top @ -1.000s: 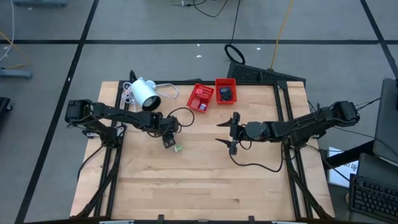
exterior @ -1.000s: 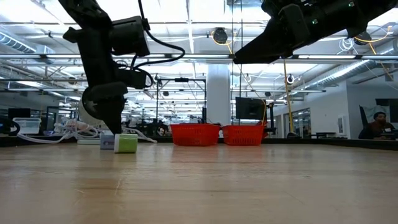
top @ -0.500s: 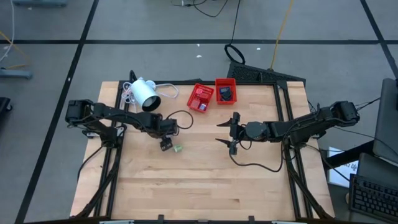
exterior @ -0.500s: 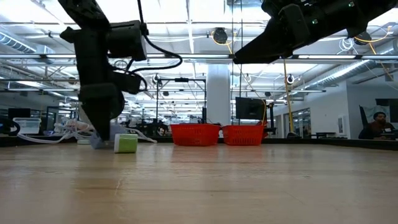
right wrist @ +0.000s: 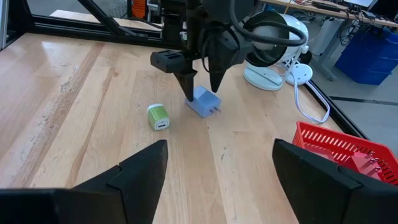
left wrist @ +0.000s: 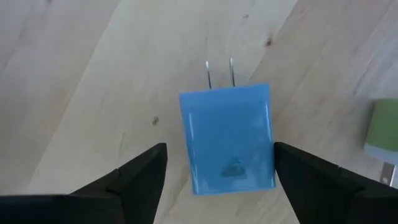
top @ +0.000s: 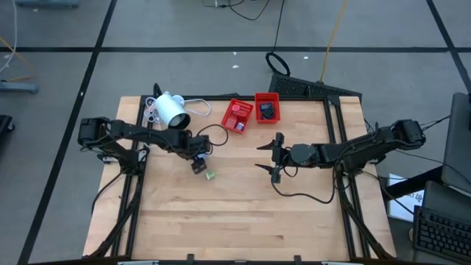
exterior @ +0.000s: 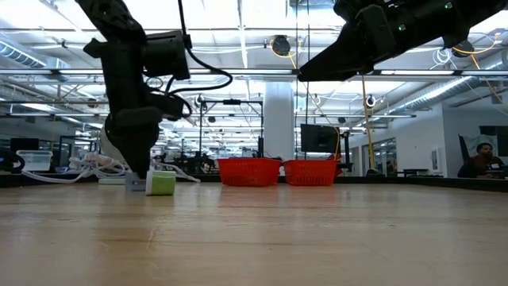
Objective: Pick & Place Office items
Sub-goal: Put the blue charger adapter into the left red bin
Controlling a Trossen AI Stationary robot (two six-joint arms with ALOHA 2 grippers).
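I have the left gripper down at the table, left of centre, right over a blue plug adapter; in the left wrist view its fingers stand wide on either side of the blue adapter with bare wood showing between the left tip and the block, so open, nothing held; the adapter lies flat on the wood, its two metal prongs pointing away from the gripper; in the right wrist view the same blue adapter sits between the two dark tips of the left gripper; a green adapter lies just beside it, apart from it, also loose on the table; in the low view the green adapter rests on the wood next to the left arm's tip.

The right gripper waits above the table's middle, fingers spread, empty.

Two red trays sit side by side at the far edge of the table; the left one holds a few small pieces, the right one a dark piece; I cannot tell them apart further.

A white lamp-like device with its cable lies at the far left corner.
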